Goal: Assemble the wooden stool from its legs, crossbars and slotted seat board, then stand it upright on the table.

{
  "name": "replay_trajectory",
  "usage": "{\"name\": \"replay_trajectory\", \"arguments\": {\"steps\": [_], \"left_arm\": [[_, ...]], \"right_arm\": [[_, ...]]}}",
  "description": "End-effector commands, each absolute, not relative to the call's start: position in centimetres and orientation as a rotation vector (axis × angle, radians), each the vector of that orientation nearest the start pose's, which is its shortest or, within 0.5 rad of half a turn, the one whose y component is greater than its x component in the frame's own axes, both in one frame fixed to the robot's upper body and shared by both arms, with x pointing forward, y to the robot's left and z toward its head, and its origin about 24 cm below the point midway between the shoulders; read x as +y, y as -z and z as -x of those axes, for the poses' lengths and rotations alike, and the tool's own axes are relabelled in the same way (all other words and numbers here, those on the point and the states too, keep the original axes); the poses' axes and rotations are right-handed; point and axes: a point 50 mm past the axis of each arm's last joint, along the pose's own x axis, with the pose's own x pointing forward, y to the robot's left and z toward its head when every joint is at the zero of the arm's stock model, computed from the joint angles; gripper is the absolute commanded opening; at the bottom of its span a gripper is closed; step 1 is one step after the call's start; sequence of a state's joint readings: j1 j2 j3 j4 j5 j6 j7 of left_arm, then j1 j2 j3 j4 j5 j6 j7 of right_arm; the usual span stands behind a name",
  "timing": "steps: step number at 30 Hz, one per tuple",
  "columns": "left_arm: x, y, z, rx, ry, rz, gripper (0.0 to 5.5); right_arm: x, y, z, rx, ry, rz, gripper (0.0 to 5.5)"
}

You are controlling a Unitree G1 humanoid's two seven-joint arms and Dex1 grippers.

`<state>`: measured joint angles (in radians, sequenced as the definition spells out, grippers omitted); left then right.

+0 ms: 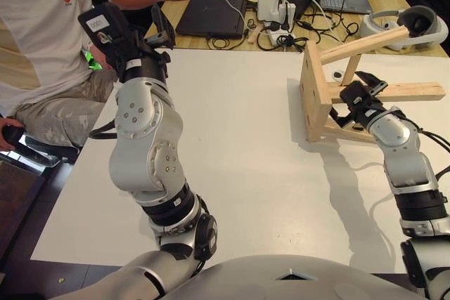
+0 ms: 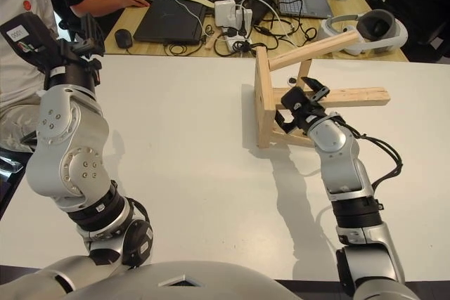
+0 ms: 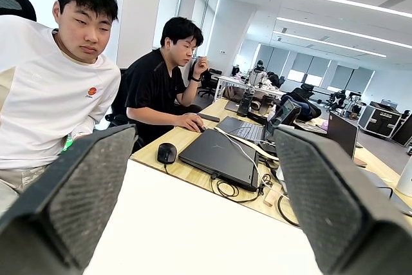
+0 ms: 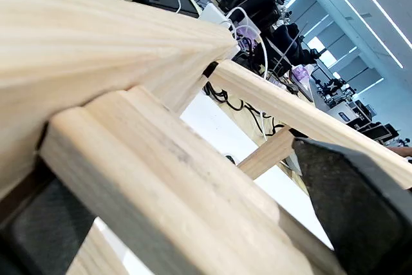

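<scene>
The wooden stool (image 1: 314, 96) lies on its side at the right of the white table (image 1: 232, 166), its seat board on edge and its legs (image 1: 362, 41) pointing right. A crossbar (image 1: 349, 69) joins two of the legs. My right gripper (image 1: 360, 89) sits just right of the seat board, shut on the middle stool leg (image 4: 193, 178), with one pad (image 4: 360, 210) on each side of the wood. My left gripper (image 1: 133, 29) is raised high over the table's far left corner, open, with nothing between its pads (image 3: 84, 204).
Beyond the table's far edge stands a wooden desk with laptops (image 1: 211, 13), chargers and tangled cables (image 1: 281, 15), and a white headset (image 1: 415, 22) close behind the stool. Two people sit at the far left. The table's middle and near side are bare.
</scene>
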<state>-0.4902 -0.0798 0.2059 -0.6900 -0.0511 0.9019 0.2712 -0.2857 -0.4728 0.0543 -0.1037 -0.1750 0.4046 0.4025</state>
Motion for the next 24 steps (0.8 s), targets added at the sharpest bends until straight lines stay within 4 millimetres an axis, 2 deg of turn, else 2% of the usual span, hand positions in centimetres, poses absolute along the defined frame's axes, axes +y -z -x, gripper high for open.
{"name": "replay_trajectory", "arguments": {"steps": [1, 5, 10, 24], "left_arm": [[16.1, -22.4, -26.6, -0.230, -0.256, 0.181, 3.92], [16.2, -22.3, -26.6, -0.229, -0.261, 0.180, 3.92], [16.3, -22.4, -26.7, -0.232, -0.262, 0.178, 3.92], [16.8, -22.7, -26.8, -0.244, -0.269, 0.161, 3.92]], "right_arm": [[-18.4, -9.4, -29.1, 0.270, -0.409, 0.346, 4.72], [-17.5, -10.6, -29.3, 0.218, -0.448, 0.324, 4.66], [-16.0, -11.4, -29.3, 0.212, -0.485, 0.074, 4.51], [-16.9, -11.6, -30.2, 0.264, -0.287, -0.410, 4.40]]}}
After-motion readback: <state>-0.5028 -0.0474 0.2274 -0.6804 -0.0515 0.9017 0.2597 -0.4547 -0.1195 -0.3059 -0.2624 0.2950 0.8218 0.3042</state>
